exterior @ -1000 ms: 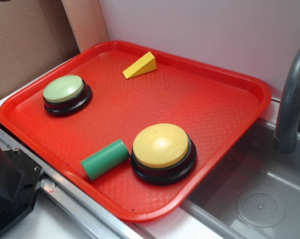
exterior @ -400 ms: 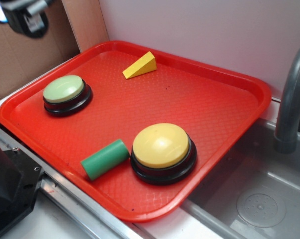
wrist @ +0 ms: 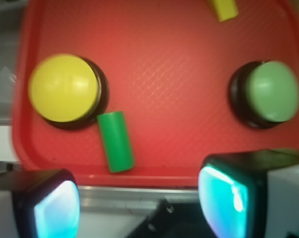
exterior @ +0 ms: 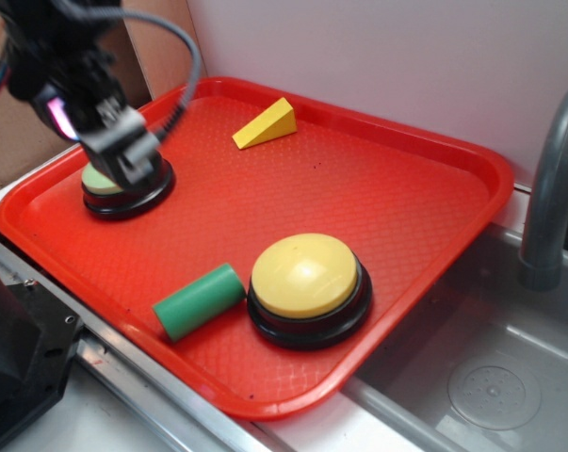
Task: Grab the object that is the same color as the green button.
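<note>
The green cylinder (exterior: 198,300) lies on its side at the red tray's (exterior: 425,202) near edge, touching the yellow button (exterior: 307,287). Farther back, the gripper (exterior: 128,155) hangs over the green button (exterior: 105,184), fingers (wrist: 50,206) spread, holding nothing. Farthest sits 1 yellow wedge (exterior: 266,124).

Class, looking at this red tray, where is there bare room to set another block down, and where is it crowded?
Bare: the middle and right side of the red plastic tray, between the yellow wedge block and large yellow dome button. Crowded: the front, where the green cylinder block nearly touches that button.
</note>
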`<state>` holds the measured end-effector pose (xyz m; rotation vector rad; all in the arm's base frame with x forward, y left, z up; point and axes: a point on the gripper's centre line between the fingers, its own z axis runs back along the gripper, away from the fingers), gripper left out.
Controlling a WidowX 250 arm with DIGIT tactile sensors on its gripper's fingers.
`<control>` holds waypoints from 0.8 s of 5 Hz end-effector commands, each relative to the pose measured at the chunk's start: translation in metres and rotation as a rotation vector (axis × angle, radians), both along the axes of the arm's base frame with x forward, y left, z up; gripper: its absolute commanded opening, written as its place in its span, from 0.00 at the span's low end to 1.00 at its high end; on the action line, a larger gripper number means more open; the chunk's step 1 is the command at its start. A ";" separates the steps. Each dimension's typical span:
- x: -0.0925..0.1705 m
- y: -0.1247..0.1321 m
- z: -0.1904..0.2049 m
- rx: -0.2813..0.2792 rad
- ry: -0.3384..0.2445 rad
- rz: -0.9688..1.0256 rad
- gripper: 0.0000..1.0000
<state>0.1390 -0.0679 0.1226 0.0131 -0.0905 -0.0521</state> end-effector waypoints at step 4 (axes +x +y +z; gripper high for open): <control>0.021 -0.020 -0.107 -0.022 0.033 -0.143 1.00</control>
